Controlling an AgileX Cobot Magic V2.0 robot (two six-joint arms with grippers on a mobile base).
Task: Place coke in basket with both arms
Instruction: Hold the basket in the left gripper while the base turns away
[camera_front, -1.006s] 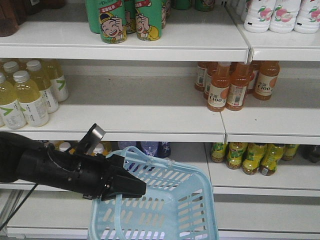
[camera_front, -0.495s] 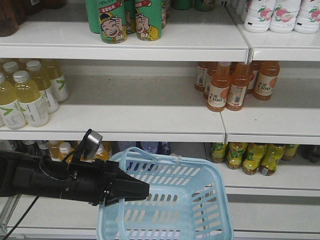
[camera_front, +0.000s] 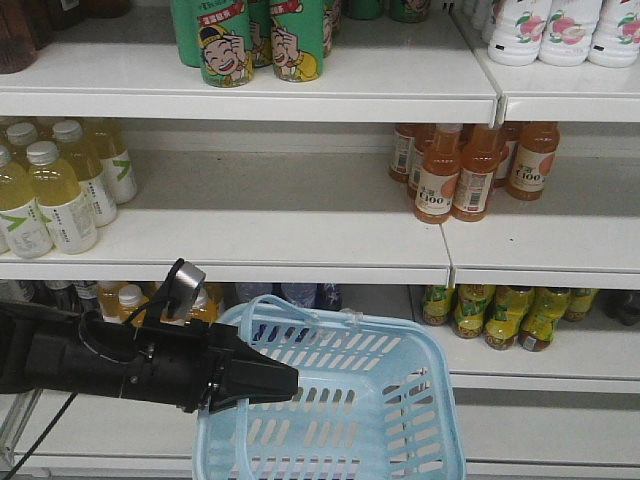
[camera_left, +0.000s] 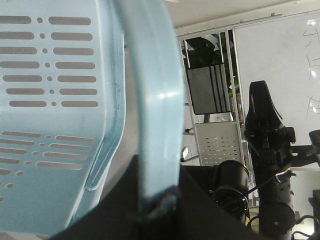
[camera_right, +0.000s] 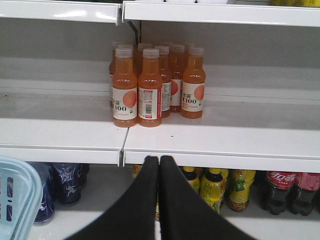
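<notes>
The pale blue basket (camera_front: 350, 420) hangs low in front of the shelves. My left gripper (camera_front: 272, 380) is shut on one of its loop handles (camera_left: 152, 100), which runs up between the jaws in the left wrist view (camera_left: 157, 200). My right gripper (camera_right: 159, 160) is shut with nothing in it and faces the shelves. Coke bottles (camera_right: 280, 189) with red wraps stand on the lower shelf, below and right of the right gripper. The basket's rim (camera_right: 17, 192) shows at the lower left of the right wrist view. My right arm (camera_left: 265, 145) appears beyond the basket.
Orange drink bottles (camera_right: 145, 87) stand on the middle shelf straight ahead of the right gripper. Yellow-labelled bottles (camera_right: 215, 187) sit left of the coke, dark blue cans (camera_right: 65, 180) further left. Pale yellow bottles (camera_front: 55, 190) and green cans (camera_front: 260, 40) fill the left shelves.
The left arm has levelled out. The basket has shifted right with it, then stayed there.
</notes>
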